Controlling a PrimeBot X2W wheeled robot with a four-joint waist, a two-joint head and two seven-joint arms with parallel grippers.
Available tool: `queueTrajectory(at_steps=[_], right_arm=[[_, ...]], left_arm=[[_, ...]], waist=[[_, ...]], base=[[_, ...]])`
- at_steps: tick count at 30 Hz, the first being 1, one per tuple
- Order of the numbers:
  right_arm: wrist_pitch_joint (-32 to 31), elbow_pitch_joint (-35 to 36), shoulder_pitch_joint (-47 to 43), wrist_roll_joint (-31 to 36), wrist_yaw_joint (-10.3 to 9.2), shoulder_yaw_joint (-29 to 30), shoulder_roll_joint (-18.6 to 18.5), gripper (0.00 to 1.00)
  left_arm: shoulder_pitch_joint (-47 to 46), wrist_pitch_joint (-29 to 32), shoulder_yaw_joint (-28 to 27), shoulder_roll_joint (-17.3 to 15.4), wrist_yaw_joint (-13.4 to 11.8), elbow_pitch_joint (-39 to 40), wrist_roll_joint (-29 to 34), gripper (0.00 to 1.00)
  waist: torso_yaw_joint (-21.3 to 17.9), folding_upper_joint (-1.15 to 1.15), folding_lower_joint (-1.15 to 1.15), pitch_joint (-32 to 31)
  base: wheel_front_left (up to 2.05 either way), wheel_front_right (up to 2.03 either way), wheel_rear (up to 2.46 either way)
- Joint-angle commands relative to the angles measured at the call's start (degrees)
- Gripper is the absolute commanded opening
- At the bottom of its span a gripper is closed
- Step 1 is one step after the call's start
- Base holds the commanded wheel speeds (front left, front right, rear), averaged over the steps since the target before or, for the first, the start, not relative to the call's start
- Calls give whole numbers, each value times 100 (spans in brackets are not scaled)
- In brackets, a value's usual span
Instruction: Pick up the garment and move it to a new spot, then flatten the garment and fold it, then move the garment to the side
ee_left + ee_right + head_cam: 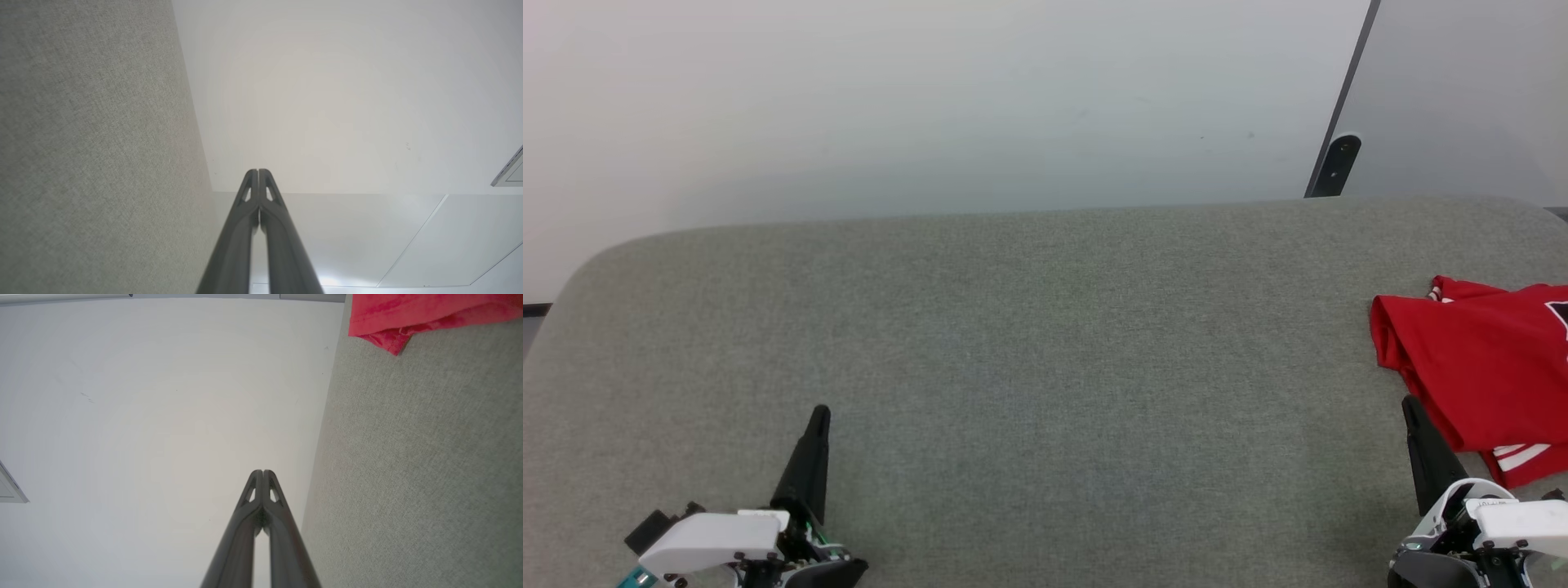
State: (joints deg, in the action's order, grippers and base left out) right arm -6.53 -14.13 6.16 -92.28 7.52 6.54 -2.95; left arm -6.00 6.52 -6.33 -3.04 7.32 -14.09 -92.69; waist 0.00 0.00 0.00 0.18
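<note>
The garment (1482, 367), red with a bit of white striped trim, lies folded at the right edge of the grey padded table (1045, 343), partly cut off by the frame. A red corner of the garment (408, 318) appears at the top of the right wrist view. My right gripper (1409, 404) is shut and empty, its tip just left of the garment's near edge. In its own wrist view the right gripper (262, 472) has its fingers pressed together. My left gripper (821, 412) rests shut and empty at the lower left, and the left gripper (258, 170) is closed in its own view too.
A pale wall (931, 98) rises behind the table's far edge. A dark bracket (1335, 163) stands at the back right, beside a slanted panel seam. The table's corners are rounded.
</note>
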Motion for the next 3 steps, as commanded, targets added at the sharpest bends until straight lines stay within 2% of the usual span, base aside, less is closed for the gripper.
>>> queueTrajectory(at_steps=[1,3], right_arm=[[13,-2,24,-25,-6,1,19,0],[13,-2,24,-26,-6,1,19,0]], left_arm=[[-60,-2,-18,7,37,-9,31,0],[-60,-1,-19,7,37,-9,32,0]], waist=[[0,0,0,0],[0,0,0,0]], base=[[0,0,0],[0,0,0]])
